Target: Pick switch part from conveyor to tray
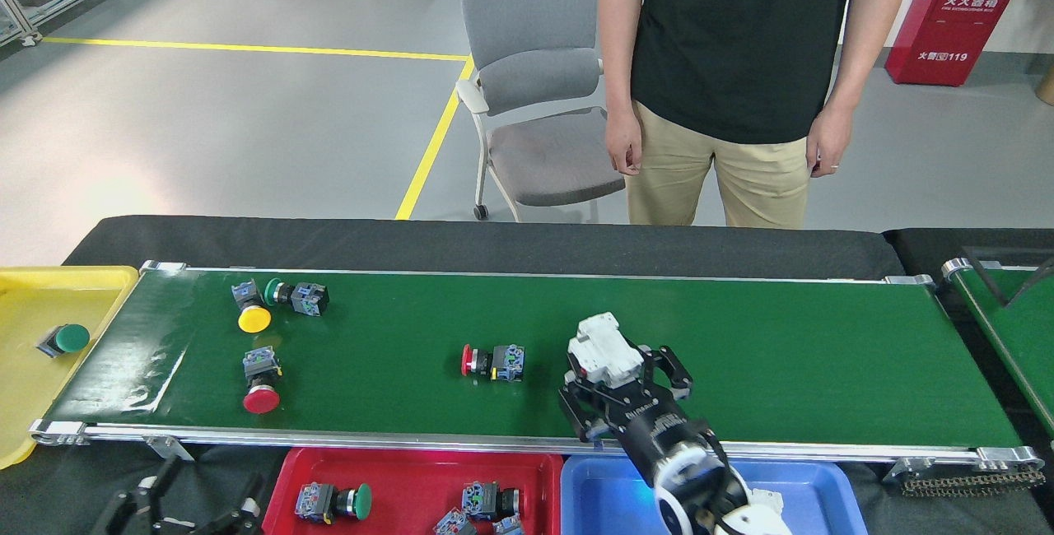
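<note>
Just inside the near rail of the conveyor [782,354], right of centre, our right gripper [623,377] is clenched on the white switch part [605,347] — its black fingers wrap the part's lower sides while the white body juts out beyond them, long axis running far and slightly left. It looks held clear of the belt, though we cannot be sure of a gap. The move ahead turns on one relation: the blue tray [593,490] lies directly nearward of the held part, just across the rail and under our own wrist, so we judge a short pull back toward us should do — no sideways travel. Our left gripper [185,510] sits low at the near left edge, its fingers spread open. The red tray [288,469] lies left of the blue one.
</note>
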Action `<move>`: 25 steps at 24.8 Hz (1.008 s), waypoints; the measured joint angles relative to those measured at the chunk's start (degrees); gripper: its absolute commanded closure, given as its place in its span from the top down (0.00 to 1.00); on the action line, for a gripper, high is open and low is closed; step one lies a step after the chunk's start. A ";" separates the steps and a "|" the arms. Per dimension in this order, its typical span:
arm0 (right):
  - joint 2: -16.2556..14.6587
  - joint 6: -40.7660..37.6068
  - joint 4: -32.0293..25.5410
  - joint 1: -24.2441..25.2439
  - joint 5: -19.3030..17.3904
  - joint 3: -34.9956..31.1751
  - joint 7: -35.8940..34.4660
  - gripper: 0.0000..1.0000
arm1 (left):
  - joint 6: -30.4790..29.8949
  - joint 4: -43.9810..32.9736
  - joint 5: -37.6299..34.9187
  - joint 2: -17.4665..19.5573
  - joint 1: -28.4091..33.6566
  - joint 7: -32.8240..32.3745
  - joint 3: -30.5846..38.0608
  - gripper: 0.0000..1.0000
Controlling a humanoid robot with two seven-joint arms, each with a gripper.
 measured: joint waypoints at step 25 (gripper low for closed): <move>2.39 -26.28 -7.33 13.06 -6.53 -25.46 -2.49 1.00 | 3.60 33.74 -0.11 6.03 -26.87 -5.72 -3.63 0.24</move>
